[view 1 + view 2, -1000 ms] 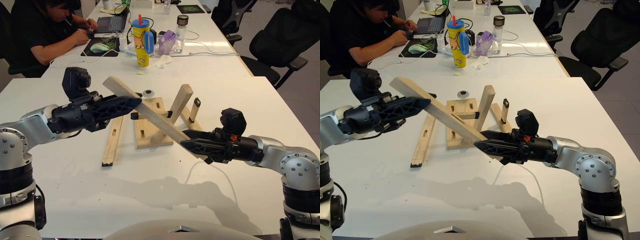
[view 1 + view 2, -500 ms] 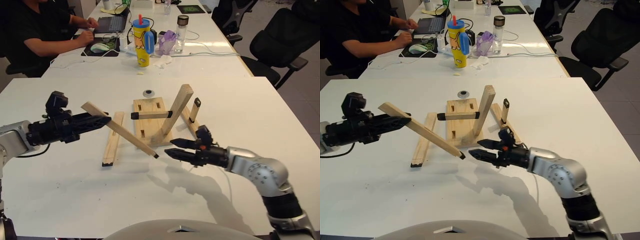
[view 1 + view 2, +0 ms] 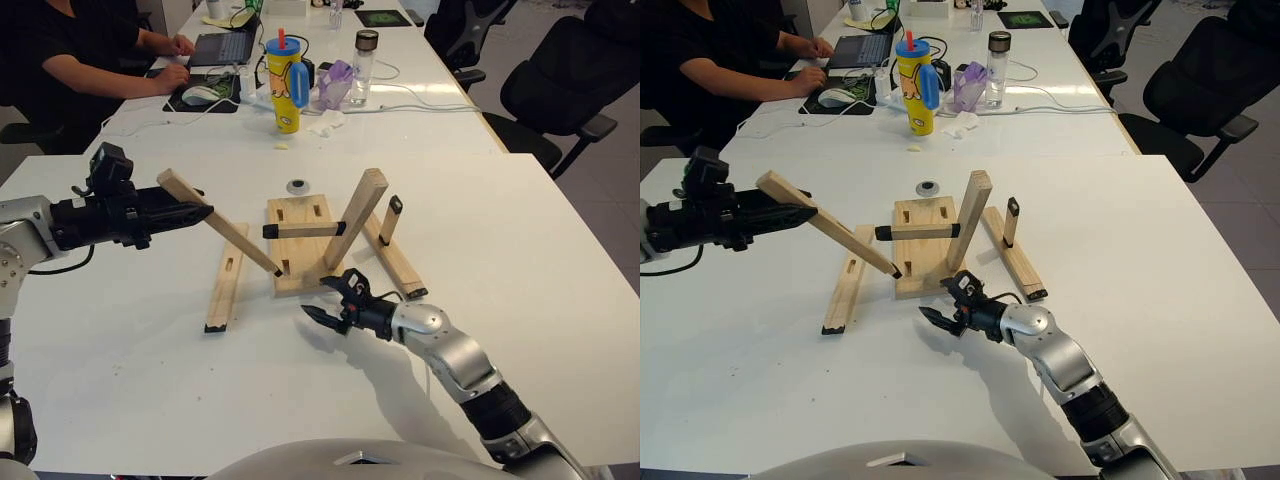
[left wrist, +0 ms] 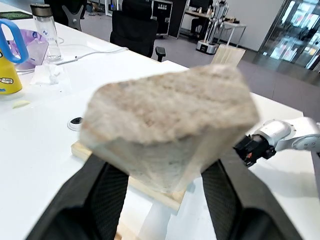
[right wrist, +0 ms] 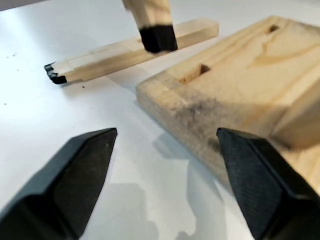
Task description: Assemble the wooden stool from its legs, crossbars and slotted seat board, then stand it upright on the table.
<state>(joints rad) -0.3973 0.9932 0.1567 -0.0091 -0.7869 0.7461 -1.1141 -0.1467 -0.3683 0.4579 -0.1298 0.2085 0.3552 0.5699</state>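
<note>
Status: my left gripper (image 3: 192, 213) is clamped on the upper end of a leg (image 3: 235, 240). The leg slopes down so its black-tipped foot hangs at the near left corner of the seat board (image 3: 298, 258); whether it touches the wood, I cannot tell. My right gripper (image 3: 318, 298) is spread wide and empty, low over the table (image 3: 520, 260), just beside the board's near edge. The board lies flat with a second leg (image 3: 355, 215) standing tilted in it and a crossbar (image 3: 300, 230) jutting sideways from that leg. A third leg (image 3: 225, 280) lies just left of the board and a fourth leg (image 3: 397, 262) just right, with a short bar (image 3: 390, 220) standing up from it.

Risks, as I judge them: I hold the leg far from its foot, so a small wrist error swings the tip past the slot (image 5: 201, 70). A missed tip would shove the board. Nothing pins it and the tabletop looks smooth, so a slide could topple the tilted leg and crossbar.

Surface: white tabletop, with a small dark disc (image 3: 296, 186) beyond the board. Room: another white table (image 3: 410, 122) behind with a yellow cup (image 3: 283, 85), a clear bottle (image 3: 362, 62) and a laptop (image 3: 225, 45); black office chairs (image 3: 560, 85) to the right.
</note>
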